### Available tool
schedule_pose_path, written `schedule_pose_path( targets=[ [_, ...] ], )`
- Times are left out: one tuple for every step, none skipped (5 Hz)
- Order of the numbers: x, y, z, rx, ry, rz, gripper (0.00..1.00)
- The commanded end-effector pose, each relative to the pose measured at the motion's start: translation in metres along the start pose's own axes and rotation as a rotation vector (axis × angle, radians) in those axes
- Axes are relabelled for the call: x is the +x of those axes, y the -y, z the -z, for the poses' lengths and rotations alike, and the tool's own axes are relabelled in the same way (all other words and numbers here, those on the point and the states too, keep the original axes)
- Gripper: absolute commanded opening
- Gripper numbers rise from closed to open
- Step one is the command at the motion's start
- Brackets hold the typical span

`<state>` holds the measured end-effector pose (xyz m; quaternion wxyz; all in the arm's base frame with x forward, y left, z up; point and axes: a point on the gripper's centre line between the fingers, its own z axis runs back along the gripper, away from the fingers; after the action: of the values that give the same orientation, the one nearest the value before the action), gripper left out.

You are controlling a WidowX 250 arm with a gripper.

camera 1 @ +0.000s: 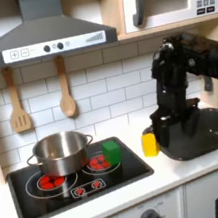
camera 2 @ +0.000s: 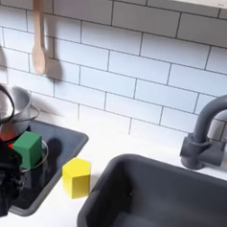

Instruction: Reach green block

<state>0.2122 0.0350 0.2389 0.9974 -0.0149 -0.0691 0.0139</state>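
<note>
Green block (camera 1: 112, 152) is sitting upright on the right part of the black stovetop (camera 1: 64, 190) in the first exterior view, near the stovetop's right edge, with no clear long axis; it looks cube-like. The jaws are hanging above the near left corner of the dark sink (camera 1: 201, 131) in that view, just right of the yellow block (camera 1: 150, 142), and the gripper (camera 1: 172, 133) is too dark against the basin to tell whether the jaws are spread or pressed together. The yellow block is standing on the white surface (camera 1: 193, 172) between the gripper and the green block, so the gap between them is partly taken up.

In the second exterior view the green block (camera 2: 29, 149) is resting on the stovetop's right burner, its faces turned slightly off square to the stovetop edge, with the yellow block (camera 2: 77, 177) to the near right of it on the white surface, close to the sink (camera 2: 159, 194) rim. A dark part of the arm is showing at the second exterior view's left edge. The steel pot (camera 1: 59, 153) is standing on the left burner, just left of the green block, leaving open room mainly above and on the near side. The faucet (camera 2: 205, 133) is standing behind the sink.
</note>
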Motion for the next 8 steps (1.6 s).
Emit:
schedule_pose_path(
  targets=[
    [0.035, -0.014, 0.009, 0.008, 0.022, -0.005, 1.0],
    [0.052, -0.018, 0.014, 0.01, 0.034, -0.003, 1.0],
    [0.069, -0.022, 0.022, 0.011, 0.037, -0.01, 1.0],
    [0.086, -0.026, 0.029, 0.015, 0.041, -0.012, 1.0],
    [0.102, -0.029, 0.035, 0.014, 0.046, -0.022, 1.0],
    [0.111, -0.033, 0.041, 0.021, 0.043, -0.026, 1.0],
    [0.118, -0.035, 0.045, 0.025, 0.048, -0.023, 1.0],
    [0.125, -0.039, 0.049, 0.032, 0.053, -0.029, 1.0]
  ],
)
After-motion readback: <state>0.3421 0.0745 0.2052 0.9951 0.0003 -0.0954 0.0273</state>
